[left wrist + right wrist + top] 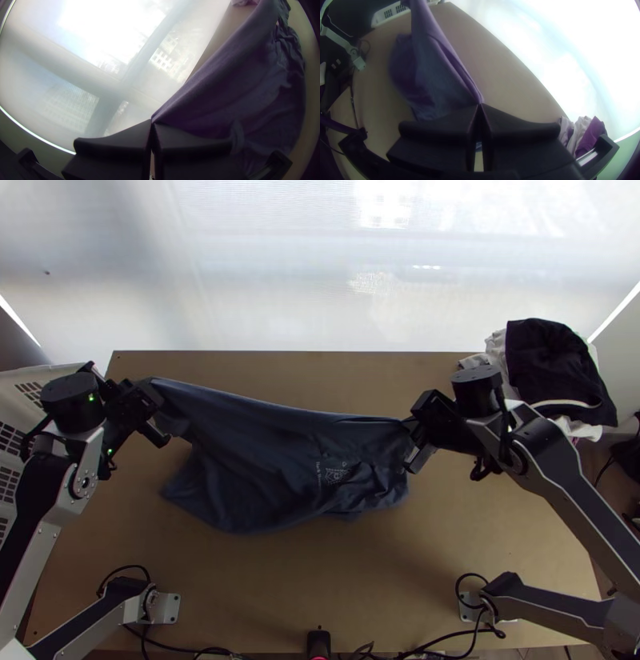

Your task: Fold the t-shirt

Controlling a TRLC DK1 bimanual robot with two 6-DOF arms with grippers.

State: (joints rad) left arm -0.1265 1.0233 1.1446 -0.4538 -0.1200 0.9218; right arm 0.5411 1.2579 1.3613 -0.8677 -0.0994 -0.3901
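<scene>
Two grippers are holding up one dark blue-grey T-shirt (256, 460) over the wooden table (320, 596), roughly mid-table, between the arms.

Left gripper (152, 402): closed, gripping a corner of the shirt at the left end of its far edge. In the left wrist view, its fingertips (146, 128) are meeting on the fabric.

Right gripper (416, 426): closed too, pinching the shirt's other end. In the right wrist view, the cloth is running out from between the tips.

Far edge of the shirt is stretching between both grippers, sloping and slightly sagging. Rest is hanging toward the table's near side in loose folds, more crumpled near the right gripper, with a small light print (334, 474) facing up there. Lower edge is blurring; can't tell if it's touching the table.

Around it: a pile of dark and white clothes (552, 360) is lying by the table's far right corner, a white perforated basket (20, 390) is standing at the left side, black cables (180, 646) are running along the near edge.
</scene>
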